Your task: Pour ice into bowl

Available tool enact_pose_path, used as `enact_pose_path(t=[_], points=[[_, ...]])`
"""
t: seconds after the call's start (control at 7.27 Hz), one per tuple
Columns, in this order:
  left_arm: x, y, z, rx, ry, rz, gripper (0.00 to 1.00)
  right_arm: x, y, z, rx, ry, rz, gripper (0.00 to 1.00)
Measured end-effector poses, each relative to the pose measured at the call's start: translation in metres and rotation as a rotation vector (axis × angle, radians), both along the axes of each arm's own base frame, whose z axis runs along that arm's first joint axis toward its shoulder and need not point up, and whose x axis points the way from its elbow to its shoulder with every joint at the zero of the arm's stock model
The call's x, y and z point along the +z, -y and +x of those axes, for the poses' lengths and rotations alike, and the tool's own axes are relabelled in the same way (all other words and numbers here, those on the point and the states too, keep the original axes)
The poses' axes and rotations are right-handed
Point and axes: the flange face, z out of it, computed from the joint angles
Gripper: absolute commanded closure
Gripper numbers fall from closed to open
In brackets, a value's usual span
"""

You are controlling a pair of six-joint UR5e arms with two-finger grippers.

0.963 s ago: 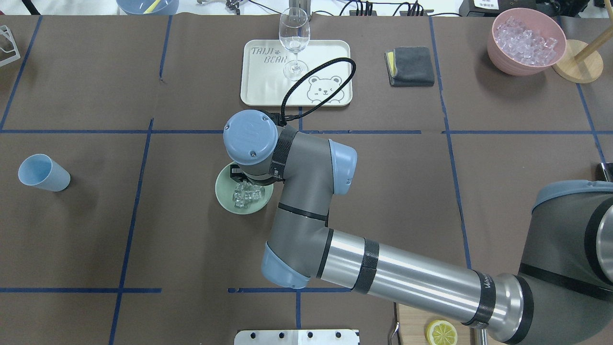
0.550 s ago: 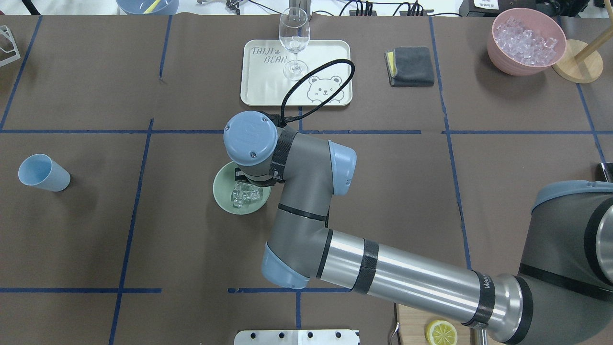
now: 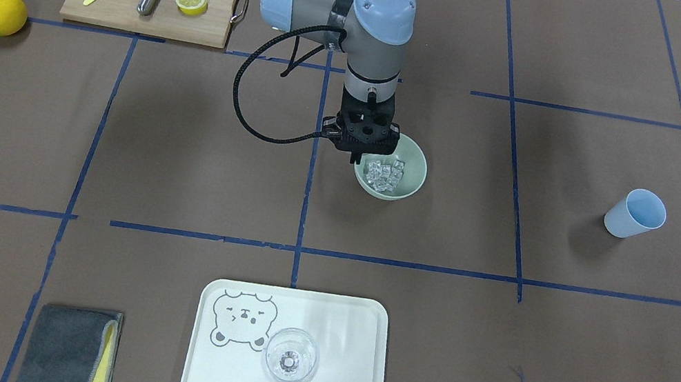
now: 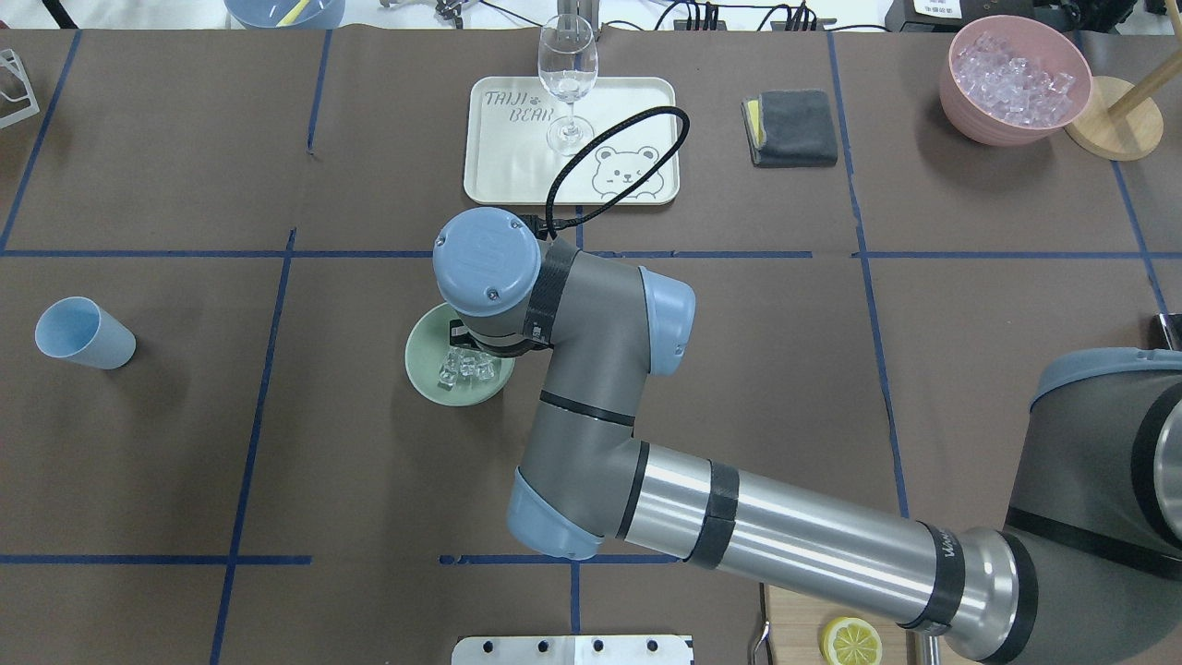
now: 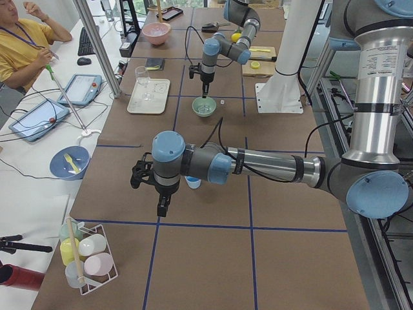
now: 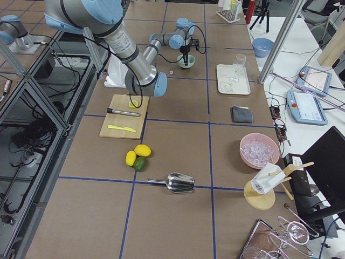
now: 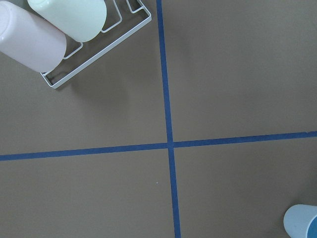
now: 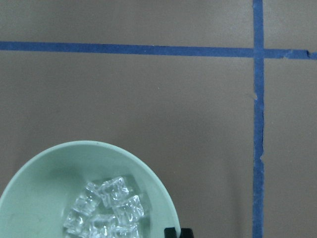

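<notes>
Right, widest first: the brown surface (image 4: 138, 462), taped into blue squares, with the right arm (image 4: 785, 545) stretched long across it. Its elbow is folded and its wrist points straight down over the middle square. The left arm (image 5: 258, 165) hangs low over its own end, wrist also down, near a blue cup (image 4: 83, 332) standing upright.

Now the bowl (image 4: 429, 374), pale green, sits on the surface under that right wrist, with the ice (image 8: 106, 210) heaped inside it, so the pour looks done. The right pincer (image 3: 366, 159) comes down on the bowl's left rim in the front view. 2 dark fingertips show, one on each side of the rim, in the wrist view, and it reads as clamped on the bowl's edge. The left pincer (image 5: 163, 205) shows only from the side, so I cannot tell whether it is open or closed.

Handling, as I judge it: the bowl is stiff, light and smooth, so the rim is the only real hold, and a 2-finger pinch there may let it tip. The cubes are hard, slick and loose, so any tilt would send them sliding.
</notes>
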Motion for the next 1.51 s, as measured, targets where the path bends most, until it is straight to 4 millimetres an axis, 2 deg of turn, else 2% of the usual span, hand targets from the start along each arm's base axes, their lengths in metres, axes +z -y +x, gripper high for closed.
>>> enact_pose_path(t=[0.14, 0.41, 0.69, 0.83, 0.96, 1.24, 1.51], points=[[0.000, 0.000, 0.000, 0.000, 0.000, -0.001, 0.00, 0.000, -0.003, 0.020, 0.007, 0.029, 0.014, 1.00], [0.000, 0.000, 0.000, 0.000, -0.001, 0.000, 0.00, 0.011, -0.008, 0.079, 0.022, 0.093, 0.039, 1.00], [0.000, 0.000, 0.001, 0.002, -0.001, 0.000, 0.00, 0.033, 0.011, 0.145, 0.006, 0.127, 0.039, 1.00], [0.000, 0.000, 0.001, 0.002, -0.001, 0.001, 0.00, 0.058, 0.027, 0.181, -0.022, 0.115, 0.064, 1.00], [0.000, 0.000, 0.001, 0.002, -0.001, 0.003, 0.00, 0.092, 0.045, 0.220, -0.053, 0.088, 0.085, 1.00], [0.000, 0.001, 0.001, 0.002, -0.001, 0.009, 0.00, 0.177, 0.077, 0.305, -0.124, 0.058, 0.113, 1.00], [0.000, 0.001, 0.001, 0.003, -0.001, 0.010, 0.00, 0.268, 0.080, 0.382, -0.167, 0.057, 0.128, 1.00]])
